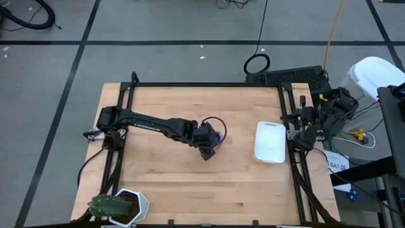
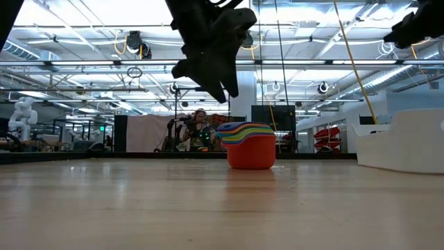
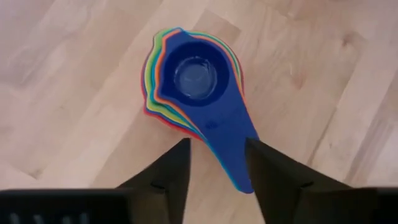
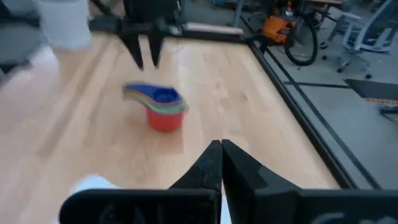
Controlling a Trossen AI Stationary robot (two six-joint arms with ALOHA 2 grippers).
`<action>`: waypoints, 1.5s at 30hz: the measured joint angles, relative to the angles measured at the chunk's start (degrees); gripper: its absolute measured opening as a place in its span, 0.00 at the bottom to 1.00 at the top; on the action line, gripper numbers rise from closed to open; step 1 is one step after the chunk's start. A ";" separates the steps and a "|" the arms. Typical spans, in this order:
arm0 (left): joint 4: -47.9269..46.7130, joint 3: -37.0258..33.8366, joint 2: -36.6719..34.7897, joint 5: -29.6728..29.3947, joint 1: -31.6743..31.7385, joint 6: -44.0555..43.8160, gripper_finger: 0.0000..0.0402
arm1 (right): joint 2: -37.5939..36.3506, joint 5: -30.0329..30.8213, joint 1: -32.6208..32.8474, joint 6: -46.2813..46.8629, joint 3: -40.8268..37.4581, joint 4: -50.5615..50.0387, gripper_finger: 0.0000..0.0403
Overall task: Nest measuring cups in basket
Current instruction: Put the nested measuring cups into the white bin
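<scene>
Measuring cups (image 1: 217, 135), already nested into one stack, red outermost and blue on top, standing on the bare table (image 1: 164, 177) mid-way across, well apart from the white basket (image 1: 270, 142) at the right edge; nesting apparently done, transfer into the basket not yet.

High view: left gripper (image 1: 207, 151) reaching in above the stack, cups just beyond its tips; right arm parked beside the basket, off the work area, leaving the path open.

Low view: stack (image 2: 250, 146) resting flat on the wood, handles fanned to one side; left gripper (image 2: 210, 69) hanging clear above, touching nothing.

Left wrist view: cups (image 3: 193, 81) straight ahead of the jaws, handles stacked together and pointing back into the gap; blue handle lying between the two fingers (image 3: 168, 177), jaws parted wider than it, nothing clamped. Likely lined up so, because the bundled handles offer the one narrow place to pinch the whole set at once.

Right wrist view: right gripper (image 4: 220, 163) clenched with nothing in it, stack (image 4: 160, 107) far ahead of its tips, left fingers above the handles.
</scene>
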 joint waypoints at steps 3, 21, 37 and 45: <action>0.66 0.00 0.00 1.89 0.05 -3.48 0.49 | -0.10 -0.09 -0.34 -0.61 0.08 -0.21 0.00; 24.85 0.11 0.00 8.71 0.13 -7.57 0.83 | -7.67 -1.77 -0.57 -2.62 0.08 0.22 0.00; 9.96 0.11 0.00 1.07 0.24 -19.19 0.50 | -7.64 -2.59 -0.57 -2.84 0.08 0.37 0.00; 7.46 0.11 0.00 0.63 -0.69 -22.33 0.46 | -7.64 -3.19 -0.56 -4.06 -0.16 1.18 0.00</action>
